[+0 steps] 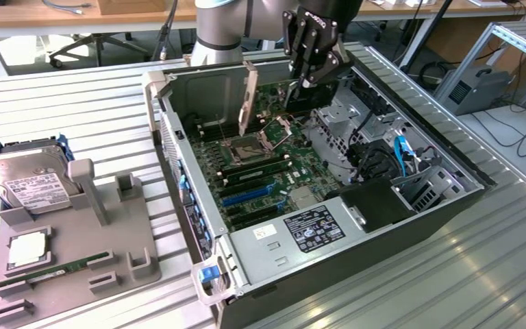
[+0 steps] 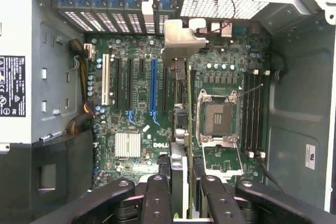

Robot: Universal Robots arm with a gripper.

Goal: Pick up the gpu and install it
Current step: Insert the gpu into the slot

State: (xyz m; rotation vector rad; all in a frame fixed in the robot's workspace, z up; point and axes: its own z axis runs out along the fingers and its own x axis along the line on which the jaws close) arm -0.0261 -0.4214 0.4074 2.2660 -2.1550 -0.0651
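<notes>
I have the jaws clamped on the gpu (image 2: 181, 40), held on edge above the motherboard (image 1: 286, 161) in the open computer case (image 1: 208, 89), toward 12 o'clock in the exterior view.

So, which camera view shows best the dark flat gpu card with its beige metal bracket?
The exterior view: the gpu hangs upright over the open grey computer case, side and bracket visible, held by the end effector. The wrist view shows it edge-on between the fingers.
</notes>
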